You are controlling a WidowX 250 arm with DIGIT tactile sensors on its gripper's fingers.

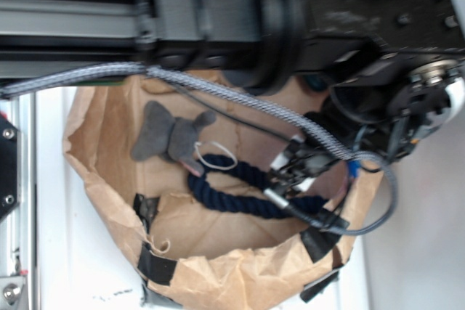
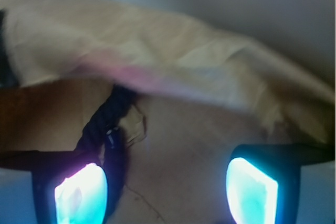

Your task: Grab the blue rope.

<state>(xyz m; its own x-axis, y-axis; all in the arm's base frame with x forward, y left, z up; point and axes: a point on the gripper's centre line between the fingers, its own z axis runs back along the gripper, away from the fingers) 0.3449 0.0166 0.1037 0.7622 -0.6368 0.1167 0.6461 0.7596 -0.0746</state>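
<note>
The gripper [image 2: 167, 187] hangs low inside a brown paper bag [image 1: 102, 179], its two fingers spread wide apart with bare paper between them and nothing held. In the wrist view the fingertips [image 2: 252, 190] glow pale blue-green, and the left-hand one in that picture sits right against the blue rope [image 2: 102, 127], which runs up and away from it toward the bag's folded wall; whether finger and rope actually touch is hard to tell through the blur. From the outside camera the gripper [image 1: 290, 179] is mostly a dark tangle of parts near the right end of the rope [image 1: 232, 190], and its opening cannot be judged from there. The rope lies curved along the floor of the bag, from beside the toy down and across to the right side, where it passes under the gripper. A grey plush elephant [image 1: 171, 136] lies at the rope's upper left end, near the back of the bag, with a white string loop [image 1: 218, 154] resting over the rope there. A braided grey cable [image 1: 240, 96] sweeps from the left edge across the bag's top to the arm [image 1: 378, 41], whose black body fills the upper part of the picture. Black tape patches [image 1: 149, 212] hold the bag's torn rim, and the bag stands on a white surface [image 1: 51, 252].
</note>
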